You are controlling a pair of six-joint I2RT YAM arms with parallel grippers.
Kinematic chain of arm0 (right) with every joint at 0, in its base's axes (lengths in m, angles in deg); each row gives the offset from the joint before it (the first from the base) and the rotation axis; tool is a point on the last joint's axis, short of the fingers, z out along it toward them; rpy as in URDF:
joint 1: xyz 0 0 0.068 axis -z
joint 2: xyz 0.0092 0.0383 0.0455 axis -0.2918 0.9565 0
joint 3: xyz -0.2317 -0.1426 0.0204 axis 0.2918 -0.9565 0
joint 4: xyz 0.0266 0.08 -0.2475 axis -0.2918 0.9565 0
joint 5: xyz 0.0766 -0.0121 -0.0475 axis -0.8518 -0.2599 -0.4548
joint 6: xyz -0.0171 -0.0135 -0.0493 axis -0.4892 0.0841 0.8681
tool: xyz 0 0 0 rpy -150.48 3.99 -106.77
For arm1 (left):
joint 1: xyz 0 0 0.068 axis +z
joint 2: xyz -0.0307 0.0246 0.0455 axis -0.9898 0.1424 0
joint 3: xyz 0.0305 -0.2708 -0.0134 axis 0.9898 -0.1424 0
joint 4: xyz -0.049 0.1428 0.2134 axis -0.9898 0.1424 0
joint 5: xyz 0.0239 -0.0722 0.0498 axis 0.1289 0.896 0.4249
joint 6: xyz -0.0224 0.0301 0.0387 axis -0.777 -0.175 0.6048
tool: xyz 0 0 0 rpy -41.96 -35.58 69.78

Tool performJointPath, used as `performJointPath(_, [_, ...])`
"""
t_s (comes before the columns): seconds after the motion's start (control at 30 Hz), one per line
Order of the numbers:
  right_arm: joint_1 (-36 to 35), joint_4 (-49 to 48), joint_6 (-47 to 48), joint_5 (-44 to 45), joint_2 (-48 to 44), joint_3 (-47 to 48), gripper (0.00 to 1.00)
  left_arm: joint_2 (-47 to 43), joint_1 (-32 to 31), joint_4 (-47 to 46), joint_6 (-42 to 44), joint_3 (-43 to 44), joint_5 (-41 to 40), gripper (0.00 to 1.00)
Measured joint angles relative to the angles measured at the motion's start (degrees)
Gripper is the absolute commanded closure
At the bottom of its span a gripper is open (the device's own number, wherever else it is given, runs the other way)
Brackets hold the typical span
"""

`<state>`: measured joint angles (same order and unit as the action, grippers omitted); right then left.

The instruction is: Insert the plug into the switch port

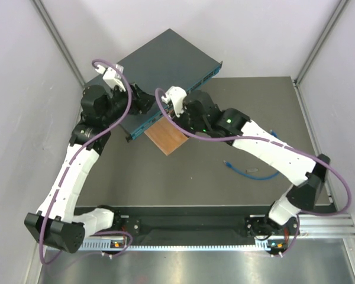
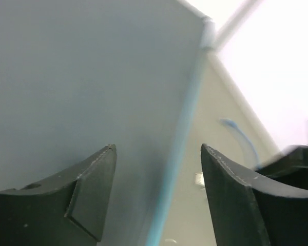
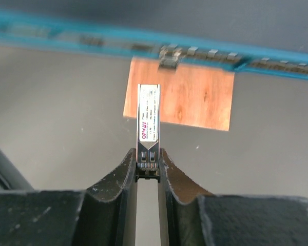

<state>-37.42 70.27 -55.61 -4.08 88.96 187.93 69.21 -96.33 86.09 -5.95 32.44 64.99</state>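
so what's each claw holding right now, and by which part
The right claw pinches the silver transceiver module by its near end. The left claw is open, holding nothing.

Bench (image 1: 183, 183): dark grey matte top, evenly lit. Pale blank wall panels (image 1: 18, 89) close off left, right and far edges, with aluminium posts (image 1: 60, 41) rising at both far corners. Slotted aluminium rail (image 1: 326, 223) runs along the near edge.

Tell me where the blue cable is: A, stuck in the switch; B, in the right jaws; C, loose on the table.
C: the cable lies on the table, touching neither arm; the right jaws pinch a silver module.
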Motion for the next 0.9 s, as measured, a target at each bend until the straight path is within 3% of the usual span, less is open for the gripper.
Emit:
performJointPath(0.2, [0.09, -2.21, 5.84, -5.49, -9.01, -6.78, 1.0, -2.47, 0.55, -14.25, -21.2, -7.89, 16.81, 0.32])
performJointPath(0.4, [0.09, -4.81, 8.2, -8.07, -12.39, -6.73, 1.0, -2.54, 0.33, -20.76, -34.64, -11.61, 22.03, 0.37])
performJointPath(0.73, [-0.22, -5.07, 9.75, -9.16, -12.22, -6.67, 1.0, -2.69, -2.34, -23.63, -41.07, -12.61, 24.28, 0.47])
performJointPath(0.9, [-0.35, -5.49, 10.16, -9.11, -12.09, -6.6, 1.0, -2.71, -3.32, -23.56, -41.64, -13.75, 24.24, 0.58])
